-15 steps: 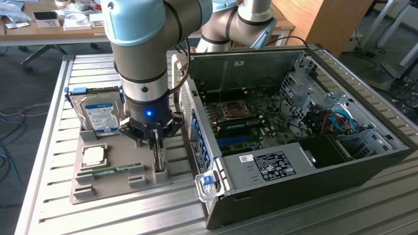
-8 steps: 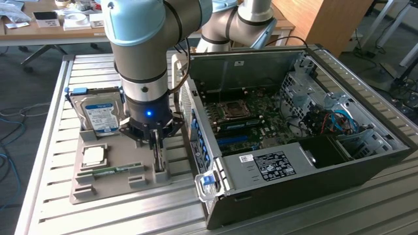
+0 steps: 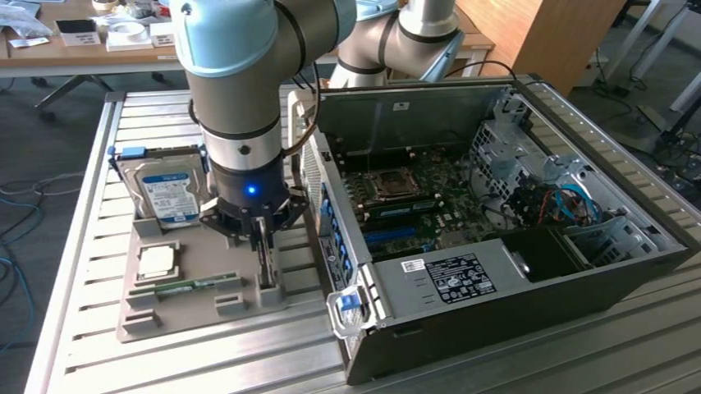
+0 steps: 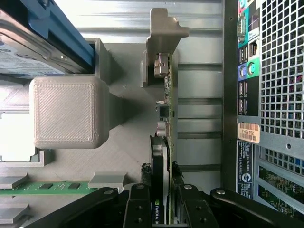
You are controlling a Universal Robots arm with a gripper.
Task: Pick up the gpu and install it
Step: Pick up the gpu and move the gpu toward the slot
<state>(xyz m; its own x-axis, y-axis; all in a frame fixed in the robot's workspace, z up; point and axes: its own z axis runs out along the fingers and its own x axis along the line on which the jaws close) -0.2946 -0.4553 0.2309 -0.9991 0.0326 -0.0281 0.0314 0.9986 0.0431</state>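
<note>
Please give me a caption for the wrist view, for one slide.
Tool closed on the gpu, standing on edge in its grey holder beside the computer case.

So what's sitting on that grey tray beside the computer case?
A hard drive, a processor chip, a memory stick, and the gpu standing on edge, gripped by the end effector. The arm covers part of the tray, so anything there is hidden.

Colours: gpu (image 4: 160, 152) has a green board edge, pale grey bracket, black cooler. Gripper (image 4: 164, 209) black. Beside the black case (image 3: 482, 324): grey layer-lined tray (image 3: 186, 324), hard drive (image 3: 167, 193) with a blue-white label, green memory stick (image 3: 195, 286).
</note>
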